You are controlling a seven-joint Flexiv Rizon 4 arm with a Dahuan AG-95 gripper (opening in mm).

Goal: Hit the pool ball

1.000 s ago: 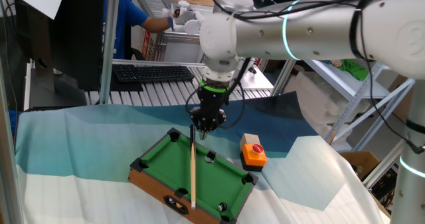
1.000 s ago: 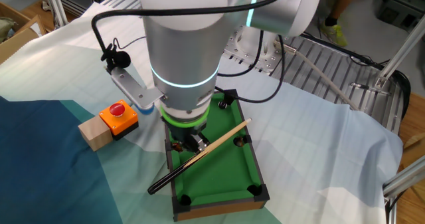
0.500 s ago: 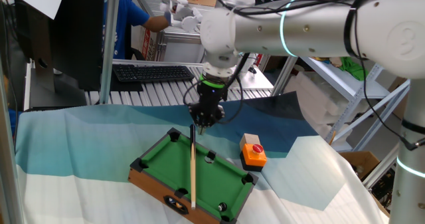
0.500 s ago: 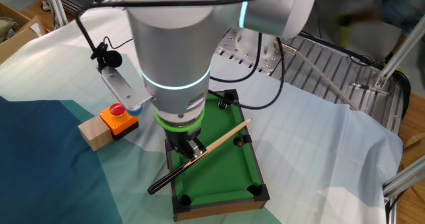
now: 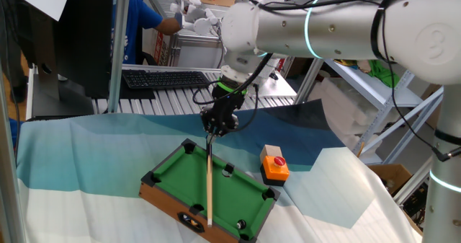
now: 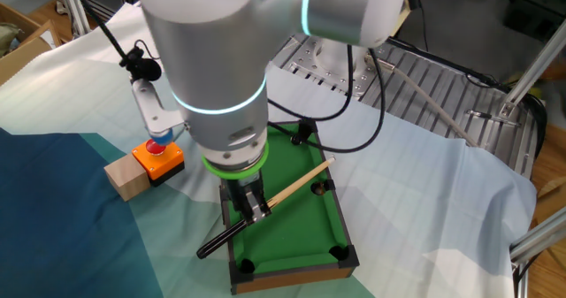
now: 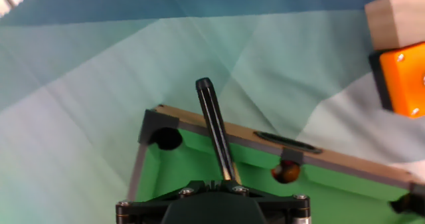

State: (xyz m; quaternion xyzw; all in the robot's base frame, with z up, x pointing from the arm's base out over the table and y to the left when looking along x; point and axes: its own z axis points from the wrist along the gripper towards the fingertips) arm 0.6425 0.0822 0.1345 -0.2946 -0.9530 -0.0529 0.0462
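Observation:
My gripper hangs over the far end of a small green pool table. In the other fixed view its fingers are shut together just above the long thin cue stick. The cue lies along the felt, and its black butt sticks out past the table's long side rail. The pool ball, tiny and dark brown, sits by the side pocket of the rail nearest the orange button box; it shows faintly in one fixed view.
The orange button box next to a wooden block stands on the cloth beside the table, also in the other fixed view. Black pocket holes sit at the corners. A keyboard and a person are behind.
My gripper has shifted along the cue toward its black butt end, up and left in one fixed view. The cue and the ball have not visibly moved.

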